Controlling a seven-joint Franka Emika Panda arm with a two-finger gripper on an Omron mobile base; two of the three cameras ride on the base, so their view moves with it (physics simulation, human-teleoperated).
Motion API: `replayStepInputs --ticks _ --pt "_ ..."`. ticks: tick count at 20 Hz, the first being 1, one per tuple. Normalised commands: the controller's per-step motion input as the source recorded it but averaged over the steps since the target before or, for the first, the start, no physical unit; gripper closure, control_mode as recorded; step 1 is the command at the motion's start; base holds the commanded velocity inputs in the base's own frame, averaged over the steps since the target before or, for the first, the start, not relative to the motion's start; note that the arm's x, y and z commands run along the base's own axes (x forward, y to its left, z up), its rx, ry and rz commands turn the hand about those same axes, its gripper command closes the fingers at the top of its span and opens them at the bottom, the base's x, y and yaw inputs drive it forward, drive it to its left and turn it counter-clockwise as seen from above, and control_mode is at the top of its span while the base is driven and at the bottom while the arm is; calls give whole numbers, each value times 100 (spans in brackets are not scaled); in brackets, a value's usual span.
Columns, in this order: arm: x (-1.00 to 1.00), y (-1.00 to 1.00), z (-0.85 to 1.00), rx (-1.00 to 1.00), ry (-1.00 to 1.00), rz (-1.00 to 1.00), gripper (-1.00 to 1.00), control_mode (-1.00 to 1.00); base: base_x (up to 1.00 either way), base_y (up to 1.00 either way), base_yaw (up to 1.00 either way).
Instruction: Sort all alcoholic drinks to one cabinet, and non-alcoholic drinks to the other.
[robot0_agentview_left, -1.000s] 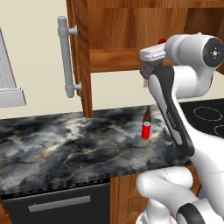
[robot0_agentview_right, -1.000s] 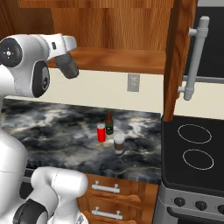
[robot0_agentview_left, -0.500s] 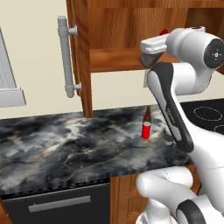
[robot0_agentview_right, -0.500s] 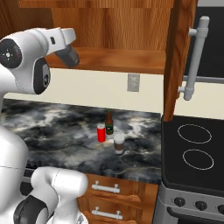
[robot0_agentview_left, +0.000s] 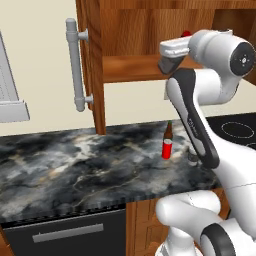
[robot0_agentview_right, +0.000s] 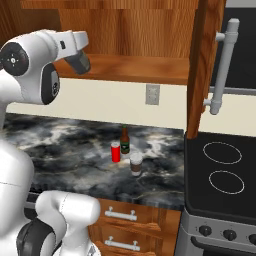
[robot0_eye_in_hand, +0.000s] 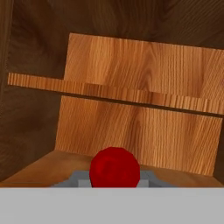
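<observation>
My gripper is raised in front of the open wall cabinet, level with its lower shelf, shut on the grey bottle. The bottle's red cap peeks over the hand. In the hand view the red cap and grey shoulders sit close below, facing the cabinet's inner shelf. On the counter stand the brown beer bottle, the red can and the lidded brown cup, which my arm partly hides in the left base view.
Both cabinet doors stand open, each with a grey bar handle. A black stovetop adjoins the marble counter on the right. A wall outlet is behind the drinks.
The hand has risen and tilted toward the cabinet opening, carrying the grey bottle with it. The drinks on the counter have not moved.
</observation>
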Motion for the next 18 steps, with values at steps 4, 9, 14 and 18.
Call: replayStepInputs --ticks 4,9,14,18 --pt "18 0 1 4 0 0 100 -100 0 0 0" --pt "19 0 0 2 -1 0 100 -100 0 0 0" --pt "17 0 0 2 -1 -1 100 -100 0 0 0" --pt "21 0 0 2 0 0 100 -100 0 0 0"
